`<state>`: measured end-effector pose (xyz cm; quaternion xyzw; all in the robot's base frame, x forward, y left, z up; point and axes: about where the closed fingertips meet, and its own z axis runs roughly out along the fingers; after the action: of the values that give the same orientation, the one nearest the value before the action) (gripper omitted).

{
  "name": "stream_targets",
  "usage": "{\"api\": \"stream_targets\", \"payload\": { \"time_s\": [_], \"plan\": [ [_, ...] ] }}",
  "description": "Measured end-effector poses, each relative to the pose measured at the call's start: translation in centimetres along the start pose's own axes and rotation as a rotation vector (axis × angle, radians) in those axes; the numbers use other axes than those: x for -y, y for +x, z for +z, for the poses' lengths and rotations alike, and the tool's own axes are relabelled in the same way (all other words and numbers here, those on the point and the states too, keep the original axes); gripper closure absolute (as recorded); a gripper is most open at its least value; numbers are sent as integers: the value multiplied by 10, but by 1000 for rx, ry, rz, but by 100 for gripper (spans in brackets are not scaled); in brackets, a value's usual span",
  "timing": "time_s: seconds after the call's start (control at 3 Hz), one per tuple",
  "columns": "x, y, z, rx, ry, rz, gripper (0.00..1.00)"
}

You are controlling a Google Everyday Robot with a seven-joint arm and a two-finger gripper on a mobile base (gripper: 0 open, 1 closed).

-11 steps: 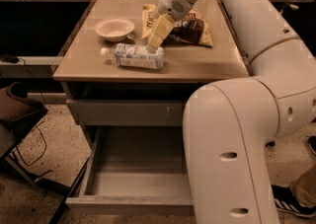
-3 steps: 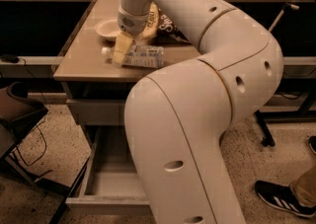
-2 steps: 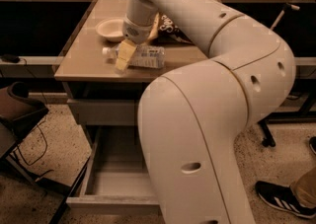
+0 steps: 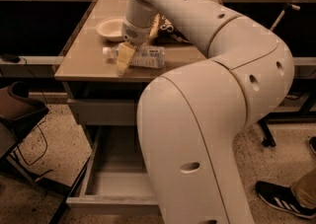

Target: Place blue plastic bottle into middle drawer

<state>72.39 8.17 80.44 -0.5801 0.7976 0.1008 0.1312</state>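
While the middle drawer [image 4: 111, 202] stands pulled open at near left, below the desk [image 4: 79, 60], nothing is in it yet as far as visible; the arm hides its right part. On the desk, far left, sits a pale bowl [image 4: 111, 28], untouched.

Just right of the bowl and nearer, the gripper [image 4: 122, 62] hangs at the neck end of the blue plastic bottle [image 4: 148, 56]. It's low, at bottle level, overlapping it. Can't tell if the jaws are wide or closed on it.

Change: approx 4 s back the gripper was over the bottle's right end w/ the arm coming from the right. By 1 s back it had swung to the left end, and since then it has dropped closer. The bottle hasn't moved: it lies on its side, cap pointing left, same spot mid-desk.

Right of it and farther, a brown-yellow snack bag [image 4: 170, 24] shows, partly behind the arm. At far right near the floor is a person's shoe [image 4: 281, 199].

Judgement: approach done, grasp step in hand, no lift yet. Most of the task is left: lift, carry near and down, release in the drawer.
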Motion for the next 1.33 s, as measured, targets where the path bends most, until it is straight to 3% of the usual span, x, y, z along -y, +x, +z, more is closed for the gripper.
{"api": "stream_targets", "payload": {
  "time_s": [1.0, 1.33],
  "plan": [
    [0, -3, -9, 0, 0, 0, 89],
    [-14, 12, -19, 39, -9, 32, 100]
  ]
}}
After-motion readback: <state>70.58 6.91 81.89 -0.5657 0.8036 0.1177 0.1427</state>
